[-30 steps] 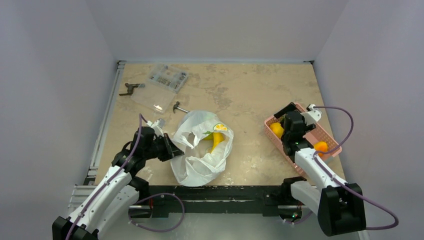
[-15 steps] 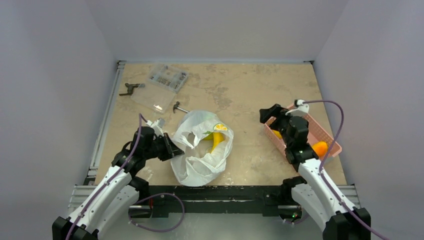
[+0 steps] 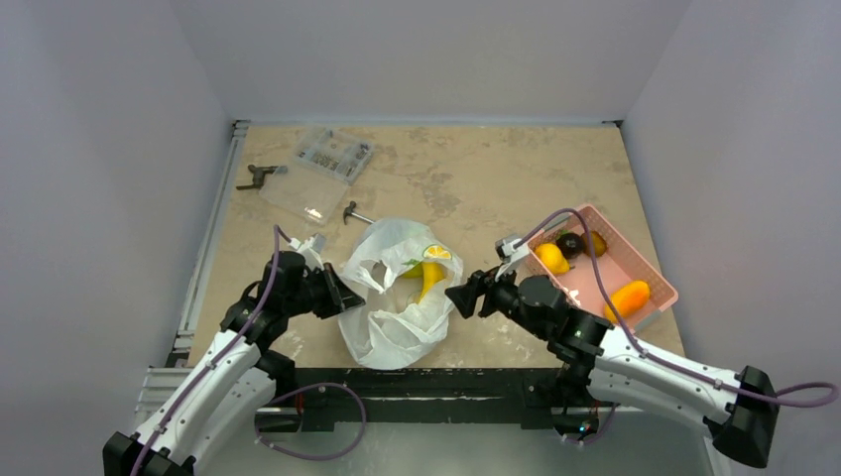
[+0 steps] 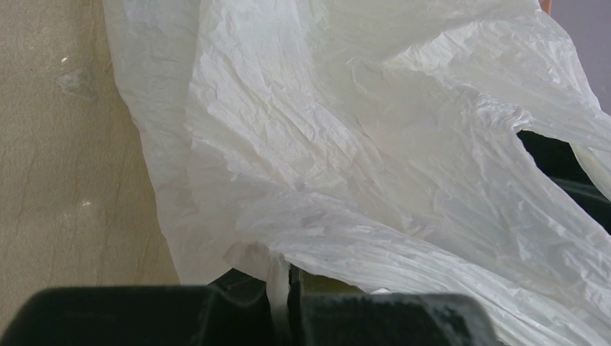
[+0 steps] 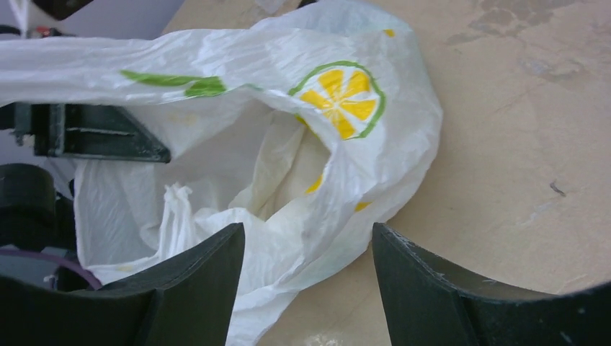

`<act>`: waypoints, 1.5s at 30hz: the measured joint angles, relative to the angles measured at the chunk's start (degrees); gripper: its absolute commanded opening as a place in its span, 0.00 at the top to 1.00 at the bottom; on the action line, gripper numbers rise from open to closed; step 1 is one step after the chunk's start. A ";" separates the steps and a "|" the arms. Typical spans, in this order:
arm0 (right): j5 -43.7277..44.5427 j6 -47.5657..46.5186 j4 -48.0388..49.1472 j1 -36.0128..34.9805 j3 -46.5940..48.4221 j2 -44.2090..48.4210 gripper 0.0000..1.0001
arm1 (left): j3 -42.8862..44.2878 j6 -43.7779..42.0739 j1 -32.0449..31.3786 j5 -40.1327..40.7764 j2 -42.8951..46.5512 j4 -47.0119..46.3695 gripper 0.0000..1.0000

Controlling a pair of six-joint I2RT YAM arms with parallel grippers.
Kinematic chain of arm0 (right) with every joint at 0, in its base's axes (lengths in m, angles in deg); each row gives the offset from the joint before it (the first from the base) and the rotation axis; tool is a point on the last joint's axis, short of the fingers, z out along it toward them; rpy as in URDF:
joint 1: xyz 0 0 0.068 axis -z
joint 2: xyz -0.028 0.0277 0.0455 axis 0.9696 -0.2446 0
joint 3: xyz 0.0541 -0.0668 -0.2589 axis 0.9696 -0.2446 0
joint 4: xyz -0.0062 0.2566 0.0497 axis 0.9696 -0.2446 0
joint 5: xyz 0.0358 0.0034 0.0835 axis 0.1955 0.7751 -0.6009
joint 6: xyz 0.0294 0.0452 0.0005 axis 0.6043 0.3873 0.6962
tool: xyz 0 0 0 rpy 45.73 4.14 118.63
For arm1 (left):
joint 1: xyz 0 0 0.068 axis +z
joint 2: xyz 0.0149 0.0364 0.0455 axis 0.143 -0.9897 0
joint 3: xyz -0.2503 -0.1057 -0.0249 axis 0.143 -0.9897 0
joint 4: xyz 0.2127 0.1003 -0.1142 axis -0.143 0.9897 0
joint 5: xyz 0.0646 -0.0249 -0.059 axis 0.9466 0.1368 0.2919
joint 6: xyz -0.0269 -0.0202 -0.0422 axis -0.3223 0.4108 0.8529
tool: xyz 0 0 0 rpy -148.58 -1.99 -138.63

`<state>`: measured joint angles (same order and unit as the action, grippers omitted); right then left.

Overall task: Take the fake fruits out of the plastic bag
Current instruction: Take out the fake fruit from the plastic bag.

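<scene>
The white plastic bag (image 3: 397, 297) lies at the table's front middle, mouth open upward. A yellow banana (image 3: 431, 278) shows inside it. My left gripper (image 3: 340, 297) is shut on the bag's left edge; the pinched film (image 4: 277, 277) shows in the left wrist view. My right gripper (image 3: 462, 297) is open and empty just right of the bag (image 5: 302, 187), its jaws spread before the bag's right side. A yellow fruit (image 3: 551, 258), a dark fruit (image 3: 570, 244) and an orange fruit (image 3: 628, 297) lie in the pink basket (image 3: 650, 273).
A clear parts box (image 3: 322, 167) stands at the back left, with a small dark tool (image 3: 260, 176) beside it and another small tool (image 3: 354, 212) near the bag. Grey walls enclose the table on three sides.
My right arm has swung left from over the pink basket to the bag's right side, gripper open. The fruits in the basket now show uncovered. The left arm and bag have not moved.
</scene>
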<state>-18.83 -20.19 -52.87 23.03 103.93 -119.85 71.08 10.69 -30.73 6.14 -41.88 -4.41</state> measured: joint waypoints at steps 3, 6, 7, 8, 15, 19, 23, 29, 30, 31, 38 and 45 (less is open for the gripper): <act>2.10 -2.21 -0.46 -5.77 -0.33 3.32 0.39 | 0.00 0.00 0.00 0.02 0.24 0.04 1.00; 1.95 -4.70 1.55 -9.38 -0.31 3.98 0.54 | 0.00 0.00 0.00 0.02 0.26 0.07 1.00; 1.92 -5.22 2.54 -10.03 -0.26 3.37 0.58 | 0.00 0.00 0.00 0.00 0.26 0.09 1.00; 2.03 -5.40 3.65 -10.86 0.17 1.38 0.59 | 0.00 0.00 0.00 0.02 0.26 0.09 1.00; 3.04 -4.33 7.72 -12.20 9.81 -23.17 0.62 | 0.00 -0.02 0.00 0.00 0.13 0.66 1.00; 9.53 -2.51 4.26 -12.44 19.50 -35.47 0.59 | 0.07 0.00 0.00 0.00 -0.07 1.07 1.00; 18.03 -0.87 -1.29 -12.44 27.04 -42.80 0.57 | 0.22 0.00 0.00 0.00 -0.04 1.09 1.00; 28.17 -0.85 -7.28 -12.28 31.85 -49.99 0.55 | 0.31 0.00 0.00 -0.04 -0.39 1.09 1.00; 29.09 -0.90 -7.87 -12.17 31.87 -50.77 0.55 | 0.31 0.00 0.00 -0.02 -0.37 1.07 1.00; 29.68 -0.87 -8.39 -12.04 31.87 -51.54 0.54 | 0.31 0.00 0.00 -0.04 -0.37 1.07 1.00; 33.73 -1.57 -9.90 -11.50 35.06 -56.96 0.48 | 0.31 -0.02 0.00 -0.09 -1.29 0.85 1.00; 33.86 -2.91 -10.86 -11.28 36.59 -62.23 0.54 | 0.31 -0.02 0.00 -0.13 -1.84 0.72 1.00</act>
<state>15.02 -23.10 -63.73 11.75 140.51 -182.08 71.39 10.67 -30.73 6.01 -43.72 -3.69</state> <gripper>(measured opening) 0.513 0.005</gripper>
